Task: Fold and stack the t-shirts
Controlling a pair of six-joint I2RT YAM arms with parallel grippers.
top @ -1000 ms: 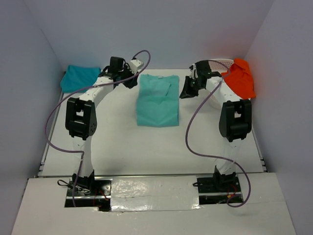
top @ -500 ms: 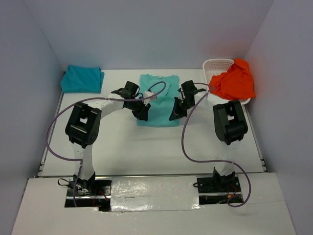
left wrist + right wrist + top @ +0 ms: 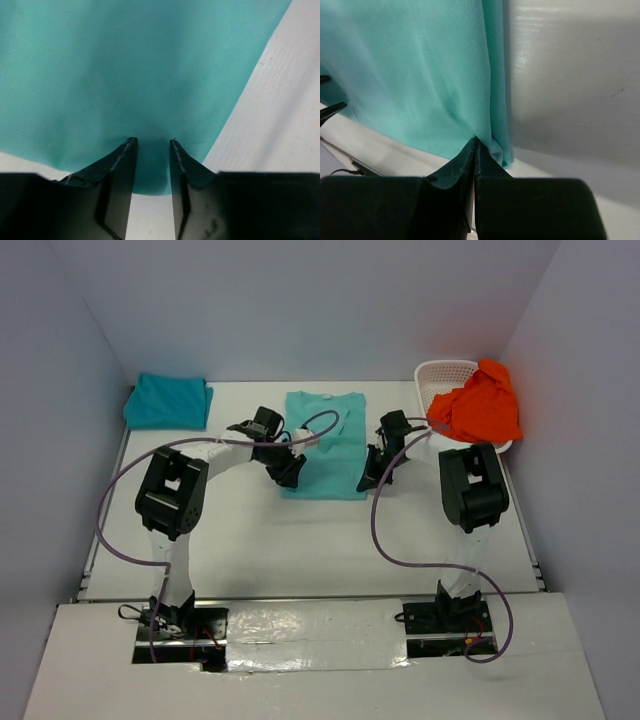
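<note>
A mint-aqua t-shirt lies flat mid-table, folded into a long rectangle, collar at the far end. My left gripper is at its near left corner; in the left wrist view it stands open, fingers either side of the hem of the shirt. My right gripper is at the near right corner; the right wrist view shows it shut, the cloth puckering into its tips. A teal t-shirt lies folded at the far left. An orange t-shirt hangs over the basket.
A white mesh basket stands at the far right corner under the orange cloth. Purple cables loop from both arms over the near table. Walls enclose the table on the left, back and right.
Both grippers came from the shirt's far end down to its near hem. The right gripper closed at the near right corner; the left stayed apart at the near left corner.
</note>
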